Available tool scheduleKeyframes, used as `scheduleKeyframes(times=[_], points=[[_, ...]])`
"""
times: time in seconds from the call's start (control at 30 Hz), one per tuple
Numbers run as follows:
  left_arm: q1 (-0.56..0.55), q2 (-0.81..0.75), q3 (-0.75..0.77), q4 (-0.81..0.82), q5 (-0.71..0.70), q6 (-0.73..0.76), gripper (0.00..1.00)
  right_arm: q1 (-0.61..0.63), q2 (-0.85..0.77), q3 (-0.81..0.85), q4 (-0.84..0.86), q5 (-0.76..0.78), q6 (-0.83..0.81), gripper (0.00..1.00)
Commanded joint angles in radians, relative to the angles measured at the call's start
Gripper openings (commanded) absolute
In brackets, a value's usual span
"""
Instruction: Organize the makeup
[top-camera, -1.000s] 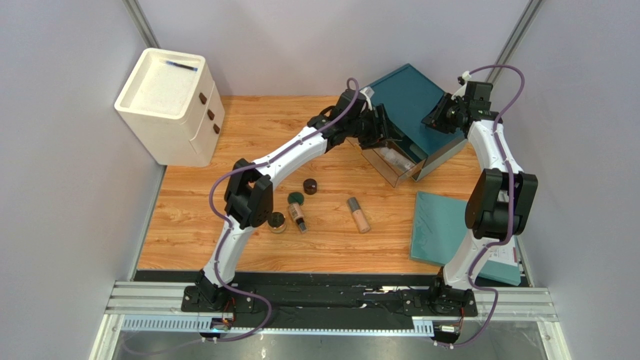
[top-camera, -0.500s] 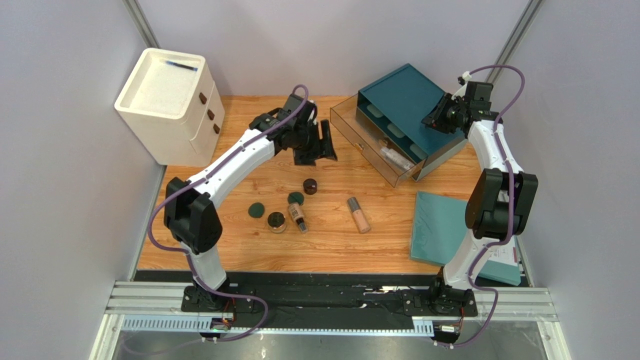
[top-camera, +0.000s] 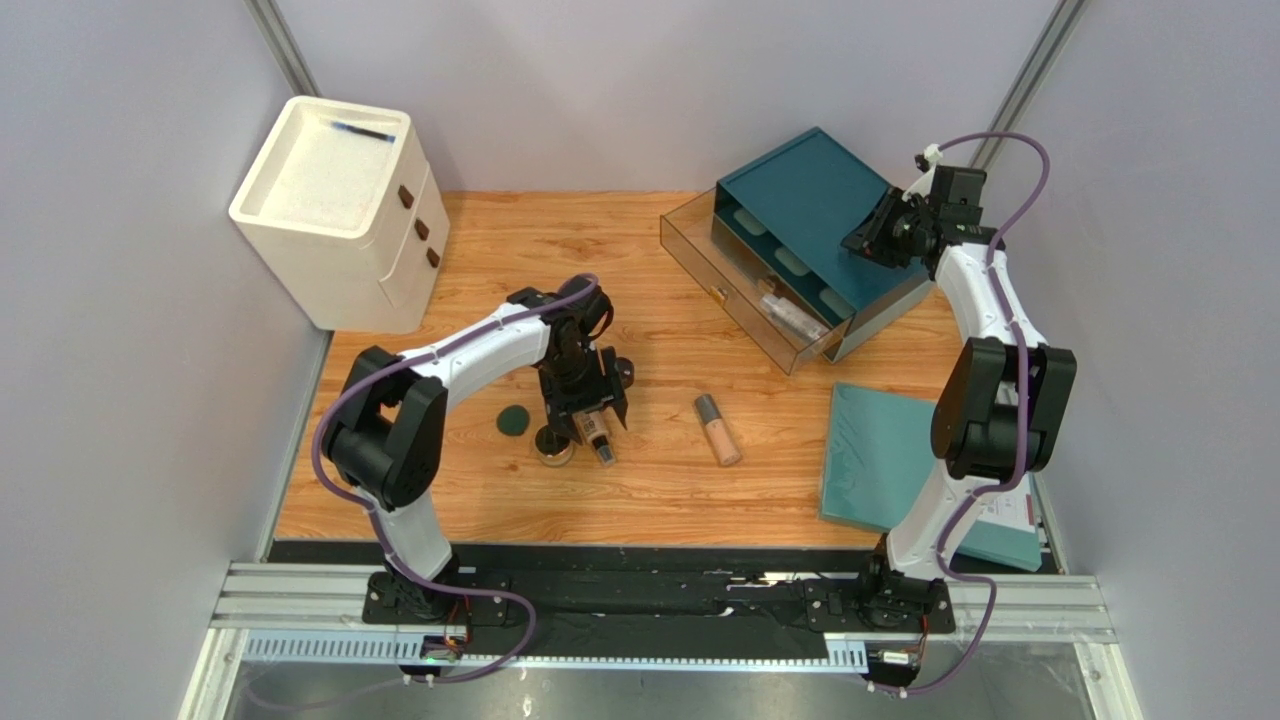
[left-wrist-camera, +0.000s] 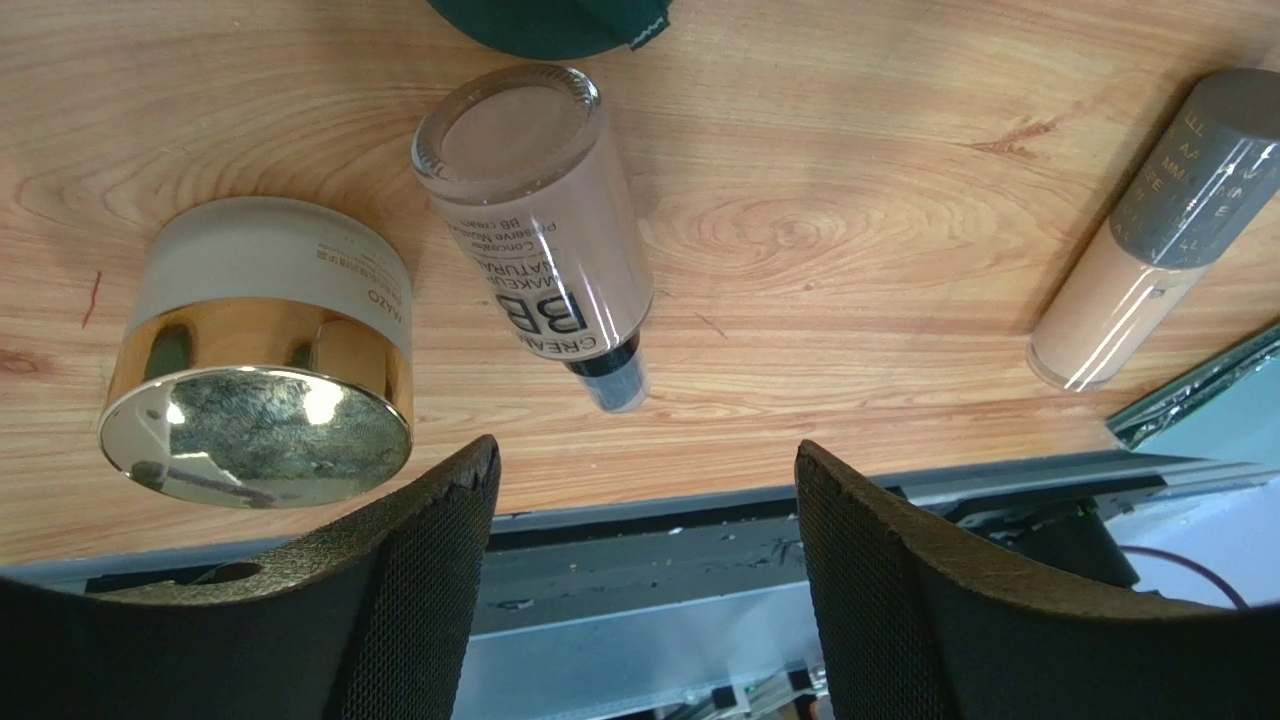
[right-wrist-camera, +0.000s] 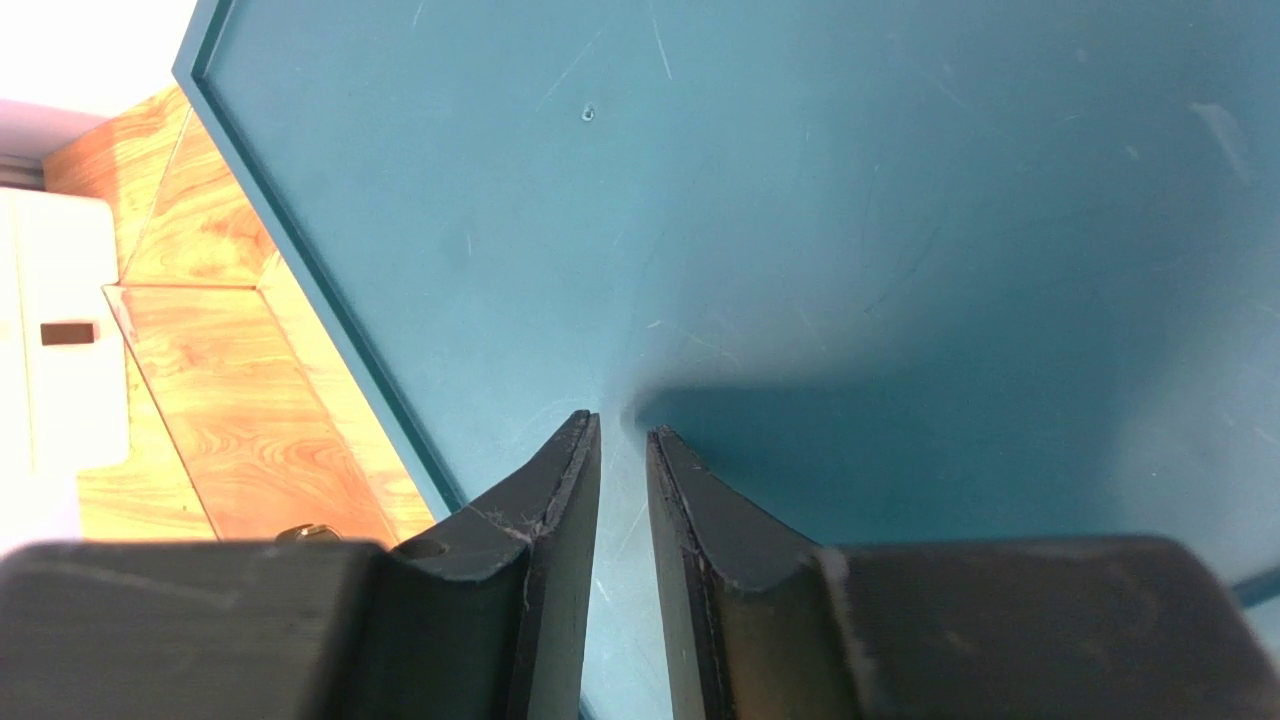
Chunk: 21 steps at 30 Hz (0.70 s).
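My left gripper (top-camera: 588, 399) hovers open over a cluster of makeup on the wooden table, with nothing between its jaws (left-wrist-camera: 646, 473). Below it lie a gold-banded round jar (left-wrist-camera: 256, 353), a small brown BB cream bottle (left-wrist-camera: 549, 225) on its side and the edge of a dark green disc (left-wrist-camera: 549, 15). A peach tube (top-camera: 718, 431) lies to the right, and another green disc (top-camera: 514, 420) to the left. A clear bottle (top-camera: 792, 318) rests in the open drawer. My right gripper (right-wrist-camera: 624, 428) presses on the teal box top, its jaws a narrow slit apart and holding nothing.
The teal drawer box (top-camera: 812, 195) stands at the back right with its clear drawer (top-camera: 706, 255) pulled out. A white drawer cabinet (top-camera: 338, 210) is at the back left. A flat teal panel (top-camera: 887, 450) lies near the right arm.
My left arm has swung back from the open drawer to above the bottle and jar near the table's middle, its jaws a little wider. The right arm has not moved.
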<state>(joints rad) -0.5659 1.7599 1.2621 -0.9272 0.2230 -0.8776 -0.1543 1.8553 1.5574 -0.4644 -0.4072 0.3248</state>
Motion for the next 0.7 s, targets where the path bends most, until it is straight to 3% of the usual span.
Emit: scheduleKeyframes(times=[0.0, 0.2, 0.4, 0.67], points=[[0.003, 0.039, 0.026, 0.001, -0.016, -0.023, 0.77, 0.021, 0.119, -0.111, -0.292, 0.041, -0.035, 0.28], [0.001, 0.148, 0.111, -0.033, -0.050, -0.001, 0.76, 0.021, 0.116, -0.115, -0.287, 0.034, -0.033, 0.27], [0.001, 0.173, 0.191, -0.075, -0.175, -0.012, 0.73, 0.021, 0.120, -0.115, -0.289, 0.028, -0.035, 0.27], [0.000, 0.243, 0.214, -0.075, -0.134, 0.022, 0.67, 0.021, 0.131, -0.100, -0.296, 0.024, -0.036, 0.27]])
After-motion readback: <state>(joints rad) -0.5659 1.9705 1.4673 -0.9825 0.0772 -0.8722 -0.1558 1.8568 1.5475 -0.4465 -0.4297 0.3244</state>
